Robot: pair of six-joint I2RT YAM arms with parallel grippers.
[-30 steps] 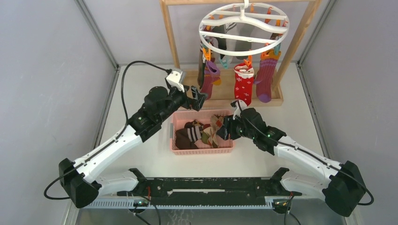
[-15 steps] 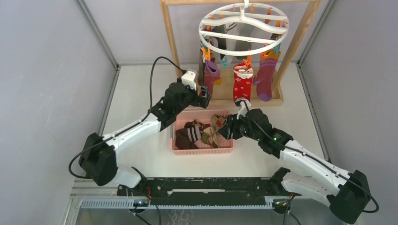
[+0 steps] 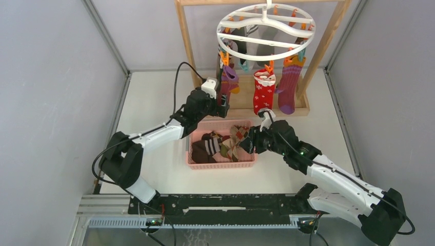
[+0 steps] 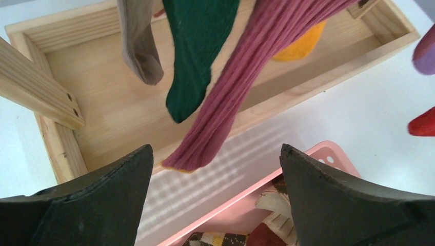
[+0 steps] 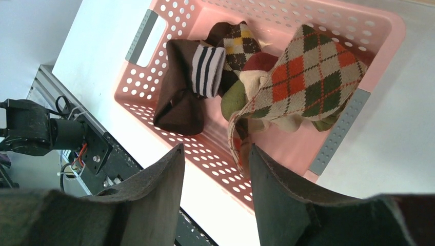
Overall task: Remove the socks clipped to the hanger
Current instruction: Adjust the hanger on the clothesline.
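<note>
Gaping, left pincer [image 4: 215, 149] faces a maroon sock [image 4: 256, 66]; right pincer [image 5: 215, 148] overhangs basket [image 5: 382, 31].

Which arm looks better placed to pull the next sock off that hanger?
Left. The left gripper, open, faces the tip of the maroon sock hanging from the hanger. The right gripper is over the pink basket, farther from it.

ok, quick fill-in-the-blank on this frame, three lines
The argyle sock lies in the pink ____.
The left gripper is ____, with the maroon sock just ahead of it.
The red sock hangs clipped to the round white ____.
Missing words: basket; open; hanger.
</note>
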